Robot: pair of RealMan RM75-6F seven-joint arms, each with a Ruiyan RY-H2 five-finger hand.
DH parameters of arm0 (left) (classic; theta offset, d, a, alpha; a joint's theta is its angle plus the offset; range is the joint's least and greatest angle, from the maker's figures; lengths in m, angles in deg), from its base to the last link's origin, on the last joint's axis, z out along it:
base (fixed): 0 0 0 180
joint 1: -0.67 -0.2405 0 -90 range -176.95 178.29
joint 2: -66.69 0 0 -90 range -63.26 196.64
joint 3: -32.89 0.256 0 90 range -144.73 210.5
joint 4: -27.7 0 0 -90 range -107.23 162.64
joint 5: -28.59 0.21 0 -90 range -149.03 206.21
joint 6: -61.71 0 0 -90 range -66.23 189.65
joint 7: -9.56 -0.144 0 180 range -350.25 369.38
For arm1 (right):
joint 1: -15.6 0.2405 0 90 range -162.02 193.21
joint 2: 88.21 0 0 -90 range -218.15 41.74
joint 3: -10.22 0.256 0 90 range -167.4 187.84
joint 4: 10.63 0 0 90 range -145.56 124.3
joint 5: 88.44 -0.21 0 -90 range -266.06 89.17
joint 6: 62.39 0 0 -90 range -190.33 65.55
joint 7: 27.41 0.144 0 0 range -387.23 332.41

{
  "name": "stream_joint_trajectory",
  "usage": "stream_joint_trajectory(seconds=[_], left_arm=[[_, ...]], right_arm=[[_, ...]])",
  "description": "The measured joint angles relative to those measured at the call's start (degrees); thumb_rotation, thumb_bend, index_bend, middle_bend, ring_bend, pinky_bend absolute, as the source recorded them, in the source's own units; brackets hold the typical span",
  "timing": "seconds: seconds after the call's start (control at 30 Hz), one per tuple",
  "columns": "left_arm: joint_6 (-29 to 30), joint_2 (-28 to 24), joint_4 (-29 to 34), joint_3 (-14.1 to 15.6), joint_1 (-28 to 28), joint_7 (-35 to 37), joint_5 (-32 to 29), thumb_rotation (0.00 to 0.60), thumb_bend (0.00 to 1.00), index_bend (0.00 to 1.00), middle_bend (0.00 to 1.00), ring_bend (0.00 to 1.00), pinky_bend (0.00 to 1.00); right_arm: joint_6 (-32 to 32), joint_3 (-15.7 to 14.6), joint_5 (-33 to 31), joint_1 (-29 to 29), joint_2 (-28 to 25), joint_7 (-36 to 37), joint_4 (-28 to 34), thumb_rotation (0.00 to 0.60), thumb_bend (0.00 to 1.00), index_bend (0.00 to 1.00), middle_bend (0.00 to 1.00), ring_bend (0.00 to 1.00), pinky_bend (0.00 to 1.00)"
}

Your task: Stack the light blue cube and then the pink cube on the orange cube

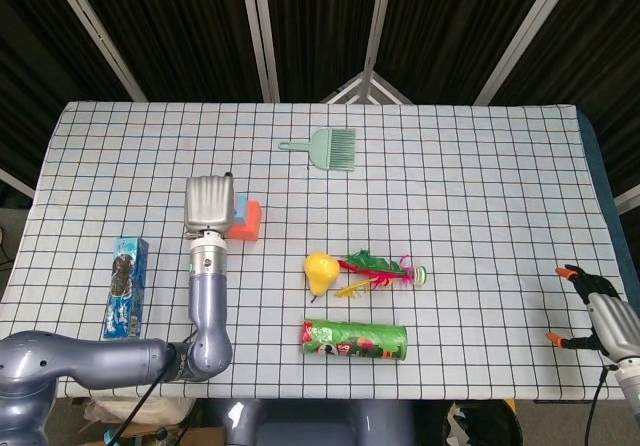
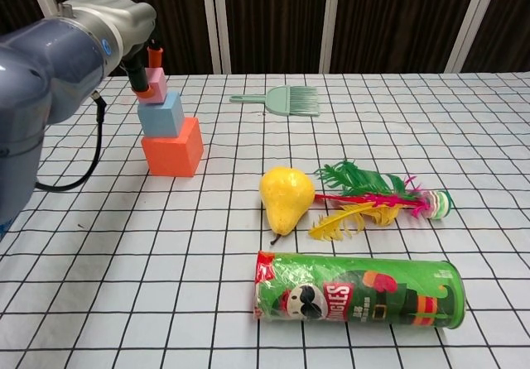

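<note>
Three cubes – pink cube (image 2: 156, 80) pinched by left hand (image 2: 116, 23) fingers (image 2: 153, 55), above light blue cube (image 2: 161, 113), on orange cube (image 2: 172, 147)

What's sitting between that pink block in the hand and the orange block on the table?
The light blue cube, resting on the orange cube, directly under the pink cube that the left hand holds; the chest view shows it.

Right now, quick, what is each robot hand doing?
Left hand: holding the pink cube just over the light blue cube.
Right hand: open, holding nothing, at the table's right edge.
</note>
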Motion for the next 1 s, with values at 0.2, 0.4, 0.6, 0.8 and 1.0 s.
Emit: stream_joint_trajectory(seconds=[0.2,0.4,0.6,0.8,1.0], left_arm=[[0.02,0.13,-0.33,0.21,0.52,0.54,-0.19,0.6,0.43,0.46,0.93,0.8,0.91],[0.02,0.2,-0.55,0.48,0.72,0.7,-0.7,0.6,0.43,0.46,0.93,0.8,0.91],[0.42,-0.1,-0.27,0.6,0.82,0.92,-0.77,0.6,0.43,0.46,0.93,0.8,0.91],[0.73,-0.36,0.17,0.56,0.99,1.08,-0.91,0.6,0.43,0.46,0.93,0.8,0.91],[0.67,-0.28,-0.46,0.95,1.1,0.89,-1.36,0.6,0.43,0.46,0.93,0.8,0.91]], right_arm=[[0.2,0.0,-0.05,0.07,0.0,-0.14,0.06,0.6,0.14,0.14,0.09,0.1,0.06],[0.21,0.01,-0.1,0.04,-0.05,-0.13,0.1,0.6,0.14,0.14,0.09,0.1,0.06],[0.23,0.04,-0.09,0.05,-0.07,-0.13,0.12,0.6,0.14,0.14,0.09,0.1,0.06],[0.34,0.03,-0.15,0.08,-0.08,-0.27,0.21,0.6,0.14,0.14,0.09,0.1,0.06],[0.41,0.03,-0.22,0.07,-0.13,-0.29,0.29,0.6,0.14,0.14,0.09,0.1,0.06]])
